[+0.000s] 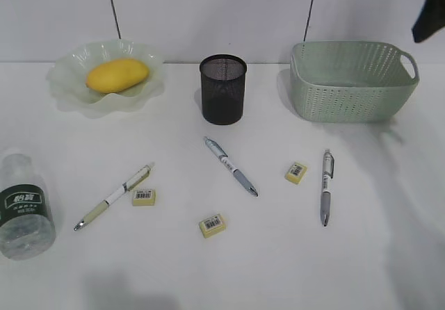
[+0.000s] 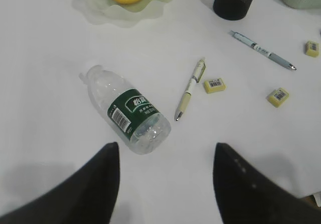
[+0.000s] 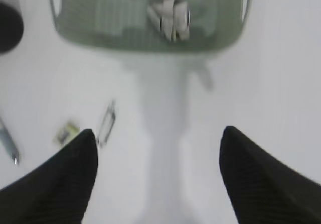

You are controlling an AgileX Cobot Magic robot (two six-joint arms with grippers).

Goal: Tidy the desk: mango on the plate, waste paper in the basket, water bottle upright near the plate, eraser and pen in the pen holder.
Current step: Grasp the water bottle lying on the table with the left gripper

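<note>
Exterior view
Desk (image 1: 278,268): plain white top.
Plate (image 1: 66,87): at 10 o'clock, with the mango (image 1: 117,74) lying in it.
Pen holder (image 1: 222,89): upright at 12 o'clock.
Basket (image 1: 353,80): at 2 o'clock.
Water bottle (image 1: 23,209): on its side at 8 o'clock, well apart from the plate.
Pens: green-barrelled pen (image 1: 114,196), middle pen (image 1: 231,166) and right pen (image 1: 326,186) flat on the desk.
Erasers: left eraser (image 1: 144,197), centre eraser (image 1: 212,225) and right eraser (image 1: 295,172) loose among the pens.

Left wrist view
Left gripper (image 2: 165,181): fingers apart, nothing between them, above bare desk.
Water bottle: lying at 11 o'clock from the fingers, its base toward them.
Green-barrelled pen: at 12 o'clock, left eraser just beside it.

Right wrist view (blurred)
Right gripper (image 3: 158,176): fingers wide apart, empty.
Waste paper (image 3: 169,18): inside the basket, at 12 o'clock from the fingers.
Right pen: at 10 o'clock, right eraser just left of it.
</note>
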